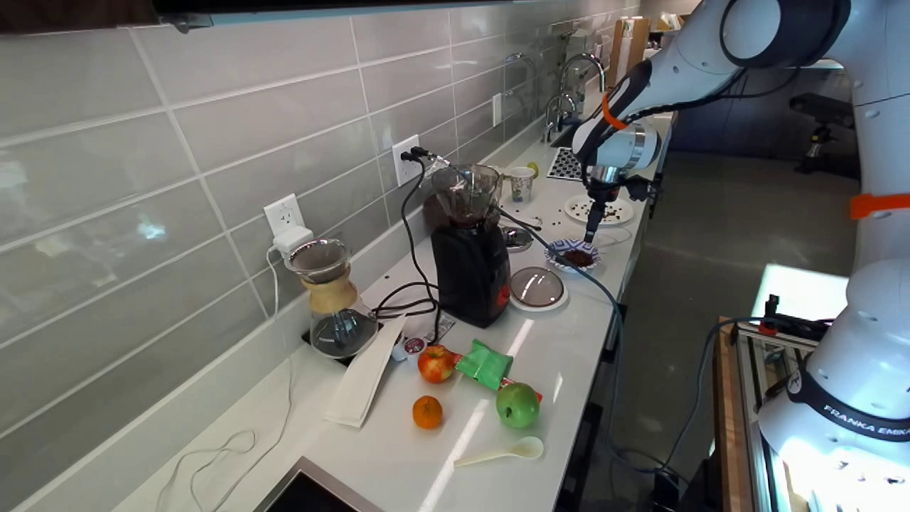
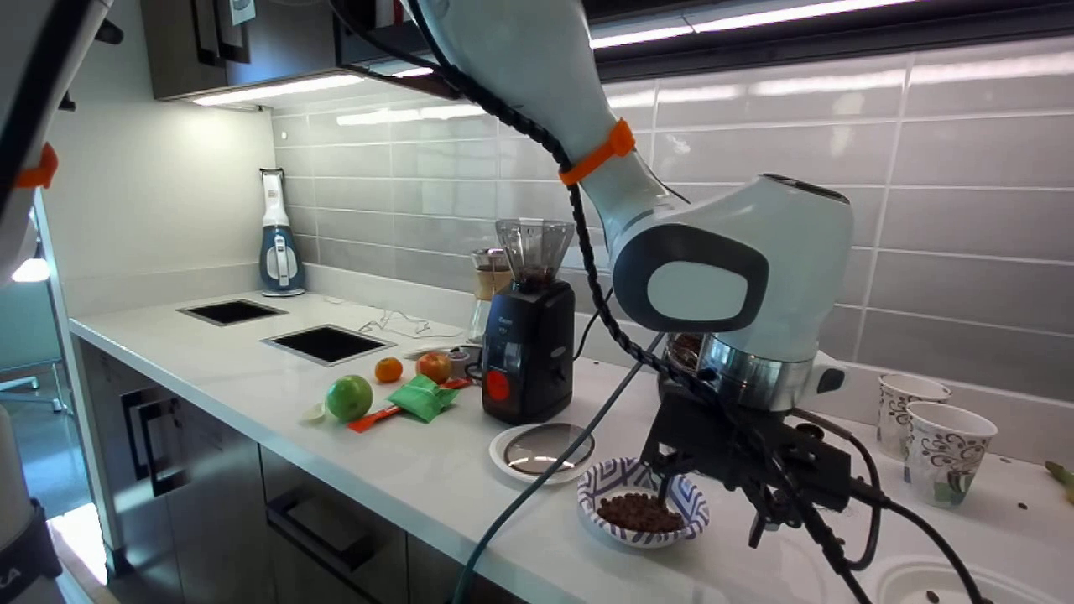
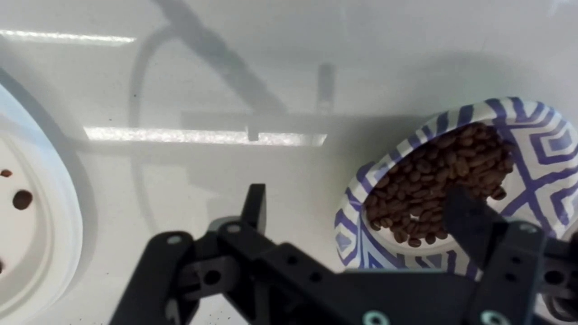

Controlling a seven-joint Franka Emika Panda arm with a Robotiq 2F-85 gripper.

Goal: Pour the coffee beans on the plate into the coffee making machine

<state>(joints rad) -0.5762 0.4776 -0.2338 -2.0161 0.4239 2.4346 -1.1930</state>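
Dark-brown coffee beans [image 3: 422, 183], white bowl [image 3: 537, 176] patterned with blue-violet angular lines, black coffee machine [image 2: 537, 352] marked with red, white cups [image 2: 946, 453] printed with dark swirls

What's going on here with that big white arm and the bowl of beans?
A robot arm has its open gripper at the edge of a blue-patterned bowl of coffee beans. One finger is over or inside the bowl, the other outside it; nothing is held yet. It looks set to pinch the edge and lift. The aim is to pour the beans into the black coffee machine nearby, but for now the heap sits in the bowl.
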